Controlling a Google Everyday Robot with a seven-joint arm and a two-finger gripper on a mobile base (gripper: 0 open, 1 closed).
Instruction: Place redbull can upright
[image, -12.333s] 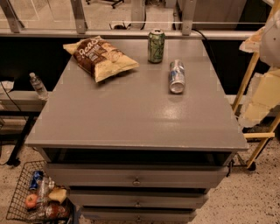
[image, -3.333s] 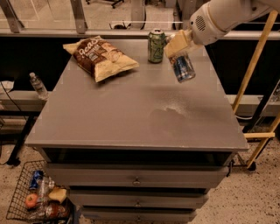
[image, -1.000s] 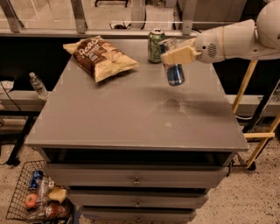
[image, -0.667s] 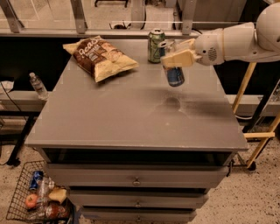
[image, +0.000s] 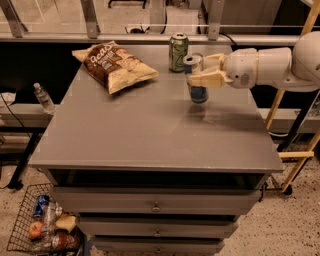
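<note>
The redbull can (image: 196, 80), slim, blue and silver with a silver top, stands upright near the back right of the grey table (image: 150, 135), its base at or just above the tabletop. My gripper (image: 202, 71) reaches in from the right on a white arm and is shut on the redbull can around its upper half, its cream fingers (image: 209, 79) on both sides of it. A wider green can (image: 178, 52) stands upright just behind and left of it.
A brown chip bag (image: 114, 66) lies at the back left of the table. Drawers run below the front edge. A wire basket (image: 42, 226) of items sits on the floor at lower left. A water bottle (image: 44, 98) stands left of the table. Wooden frame legs are at right.
The can lay on its side at first. The gripper picked it up, turned it upright and over the last second lowered it slightly toward the tabletop.
</note>
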